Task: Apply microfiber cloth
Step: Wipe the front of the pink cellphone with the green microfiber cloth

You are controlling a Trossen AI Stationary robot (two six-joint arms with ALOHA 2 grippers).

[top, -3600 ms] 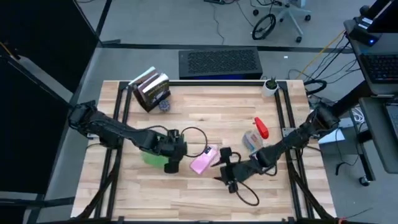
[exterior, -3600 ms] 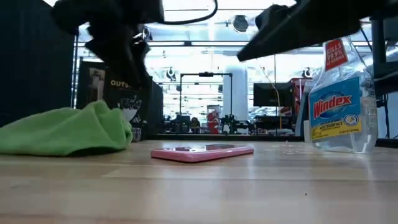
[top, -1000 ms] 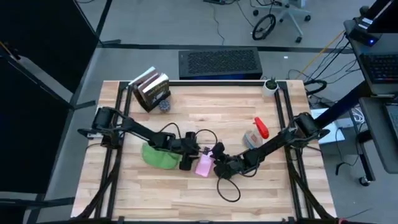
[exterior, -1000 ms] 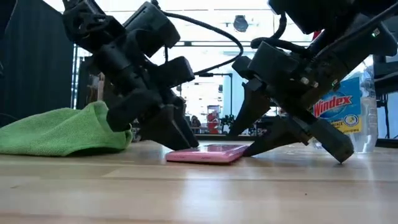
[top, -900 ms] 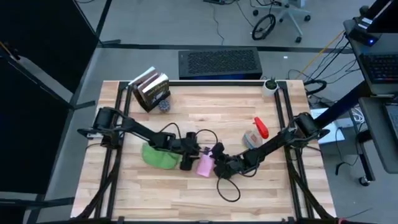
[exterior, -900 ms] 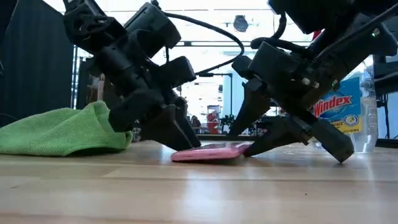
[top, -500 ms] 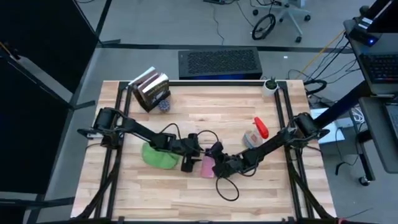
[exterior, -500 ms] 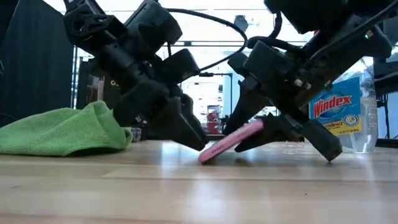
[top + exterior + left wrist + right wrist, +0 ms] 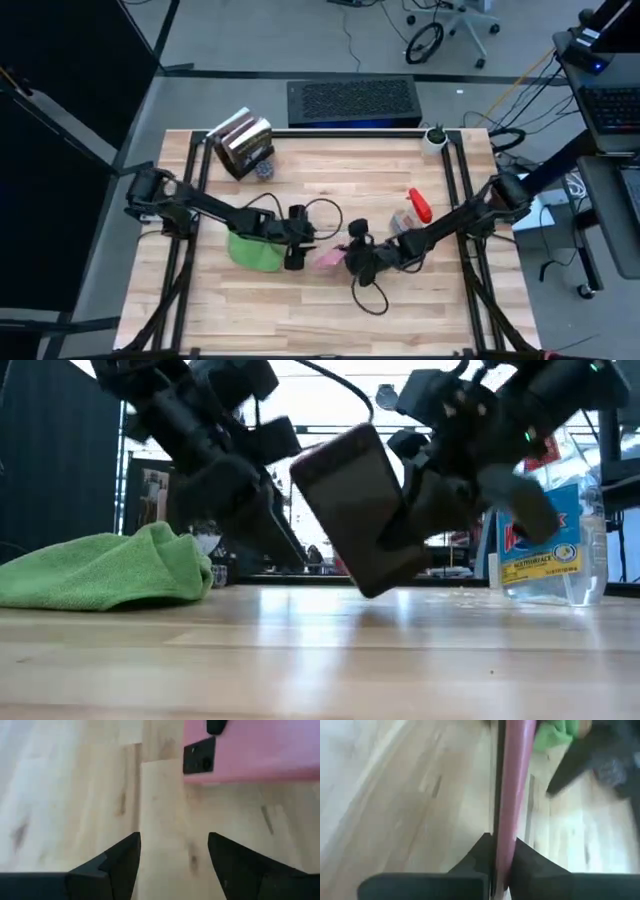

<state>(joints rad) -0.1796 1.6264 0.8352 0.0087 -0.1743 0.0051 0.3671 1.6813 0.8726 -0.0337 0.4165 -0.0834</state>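
— Two dark tools meet over the middle of the pale wooden counter (image 9: pixel 420 290); how far along is the wiping job?

— Barely begun, by the look of it. The right tool (image 9: pixel 352 257) pinches a flat pink-backed rectangular phone (image 9: pixel 362 508) by its edge, fingers pressed against both faces, and holds it tilted clear of the counter. That much appears done: the device is up and presented.

— And the bright green soft microfiber cloth (image 9: pixel 252 249)?

— Heaped on the counter just behind the left tool (image 9: pixel 296 256), on the side away from the phone. Nothing grips it. The left tool's fingers are spread wide with bare wood between them, and the phone's pink back hangs just ahead of its tips.

— So what is left?

— Nearly everything that matters, in my judgement: the left tool has yet to take up the cloth and bring it to the phone. The clear plastic spray bottle with a red trigger (image 9: pixel 411 216) stands beyond the right tool, untouched.
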